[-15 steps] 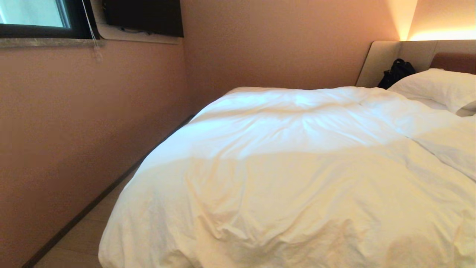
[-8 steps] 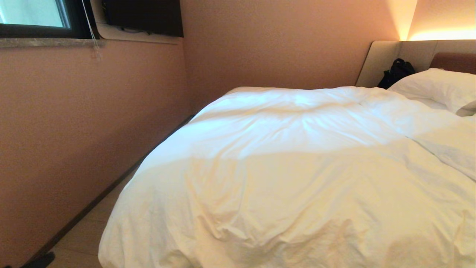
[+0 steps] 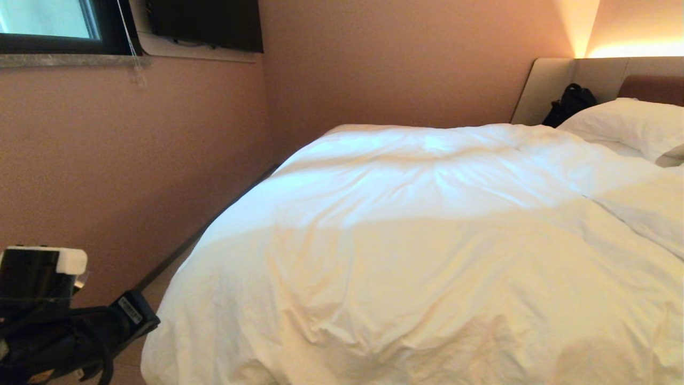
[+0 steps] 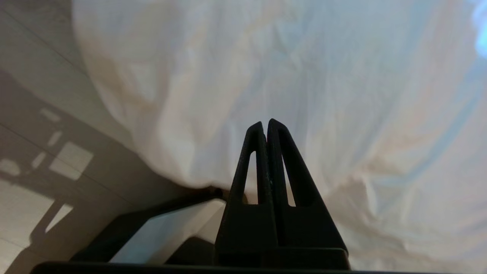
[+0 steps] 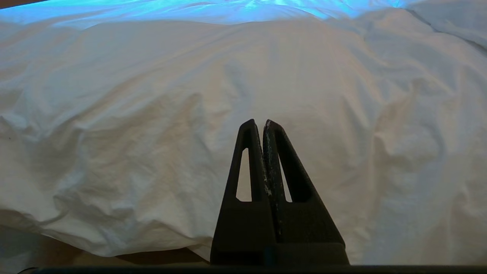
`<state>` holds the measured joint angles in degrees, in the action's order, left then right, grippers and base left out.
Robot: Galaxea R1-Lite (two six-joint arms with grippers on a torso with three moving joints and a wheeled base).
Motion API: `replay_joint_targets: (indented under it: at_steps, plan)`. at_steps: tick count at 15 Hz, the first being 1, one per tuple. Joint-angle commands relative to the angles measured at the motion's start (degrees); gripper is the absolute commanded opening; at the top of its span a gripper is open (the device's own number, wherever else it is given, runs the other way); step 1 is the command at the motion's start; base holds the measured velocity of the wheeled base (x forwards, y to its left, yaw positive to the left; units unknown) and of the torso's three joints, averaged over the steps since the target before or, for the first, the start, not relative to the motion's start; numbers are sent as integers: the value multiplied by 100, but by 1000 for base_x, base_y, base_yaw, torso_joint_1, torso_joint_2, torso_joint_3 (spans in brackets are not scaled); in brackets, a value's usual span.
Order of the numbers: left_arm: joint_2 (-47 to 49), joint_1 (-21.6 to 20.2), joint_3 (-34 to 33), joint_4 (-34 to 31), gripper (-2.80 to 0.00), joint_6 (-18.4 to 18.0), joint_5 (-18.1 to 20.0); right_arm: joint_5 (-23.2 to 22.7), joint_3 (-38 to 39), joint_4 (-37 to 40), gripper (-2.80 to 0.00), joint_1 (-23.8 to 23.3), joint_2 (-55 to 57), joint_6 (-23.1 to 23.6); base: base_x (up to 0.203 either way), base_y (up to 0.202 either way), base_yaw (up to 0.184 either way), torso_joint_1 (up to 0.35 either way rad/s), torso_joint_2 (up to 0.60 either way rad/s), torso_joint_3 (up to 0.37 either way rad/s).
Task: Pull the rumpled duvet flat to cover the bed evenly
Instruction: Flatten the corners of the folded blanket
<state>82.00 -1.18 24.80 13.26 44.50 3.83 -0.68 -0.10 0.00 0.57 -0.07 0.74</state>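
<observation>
Two pincers appear, both with fingers pressed together and gripping nothing. Nearest, the left pincer (image 4: 265, 123) hangs at the bed's near left corner, just off the duvet (image 3: 427, 256), above the spot where the white cover drapes over the edge toward the pale wood floor (image 4: 34, 114); in the head view the left arm (image 3: 59, 321) shows at the lower left, beside the duvet's hanging corner and apart from it. The right pincer (image 5: 260, 123) is outside the head view; its wrist view shows it level with the near edge of the duvet, pointing across the creased cover without touching it. The duvet lies rumpled over most of the bed (image 3: 550, 91), puffed and wrinkled at the near end, with a fold running across the far right part. Beyond that fold a white pillow (image 3: 630, 125) rests against the beige headboard, with a black bag (image 3: 569, 104) beside it.
</observation>
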Motion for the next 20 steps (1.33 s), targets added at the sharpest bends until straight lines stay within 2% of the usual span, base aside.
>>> replay_joint_targets:
  at_steps: [1,3,5,7,9,12,14,15,17,20]
  plan:
    - [889,-3,45,300,-280,-177,18,-3,1,0,-280,4,7,5,0,0,0,0,0,0]
    - [1392,-6,21,543,-280,-828,20,-3,1,0,-280,2,7,5,0,0,0,0,0,0]
    - [1585,-68,-143,926,-280,-1721,25,-3,1,0,-280,2,7,5,0,0,0,0,0,0]
    - [1689,-203,-274,1044,-280,-2079,15,-3,1,0,-280,2,7,5,0,0,0,0,0,0]
    - [1957,-605,-289,1230,-280,-2580,23,-3,1,0,-280,4,7,5,0,0,0,0,0,0]
    - [2533,-1165,-493,2237,-280,-3821,124,-3,1,0,-280,4,7,5,0,0,0,0,0,0]
    - [2938,-1389,-663,3036,-280,-4440,325,-3,1,0,-280,4,7,5,0,0,0,0,0,0]
    - [3109,-1452,-745,3357,-280,-4690,399,-3,1,0,-280,4,7,5,0,0,0,0,0,0]
    - [3544,-1468,-877,3898,-280,-4915,535,-3,1,0,-280,4,7,5,0,0,0,0,0,0]
    - [4282,-1472,-1160,5295,-280,-5048,765,-3,1,0,-280,4,7,5,0,0,0,0,0,0]
